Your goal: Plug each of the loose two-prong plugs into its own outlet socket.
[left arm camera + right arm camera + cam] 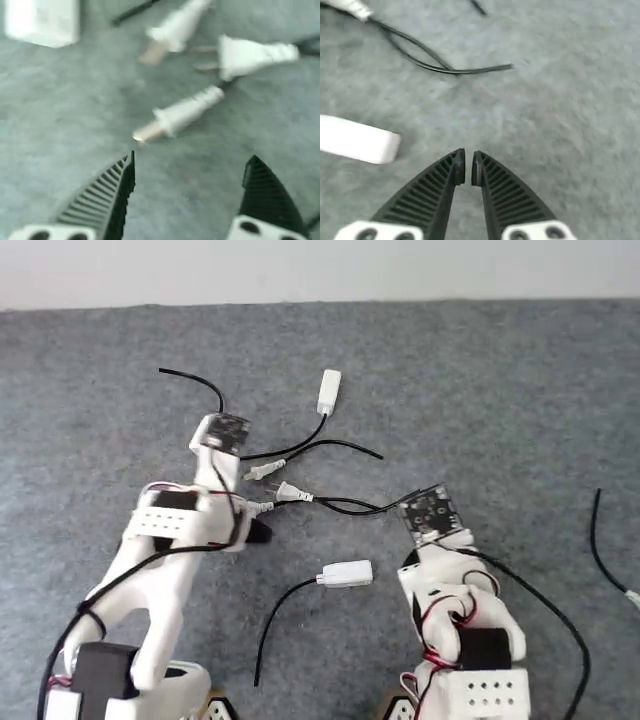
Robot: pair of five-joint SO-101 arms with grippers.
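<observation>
Loose plugs (288, 493) apart from sockets (347, 574)

Robotics lab bench, likely: grey fuzzy table cover (520, 390), bare white wall (320, 270) (loose black cables (275, 625) strewn).

High view: fixed overhead, far off, facing down on the whole bench (500, 390), socket (345, 574) near centre.
Right wrist view: close and low, facing past the right pincer (468, 167); shares that socket (357, 140).
Left wrist view: close, facing past the left pincer (192, 165); shares the plugs (182, 112) (290, 493) beyond the socket.
</observation>
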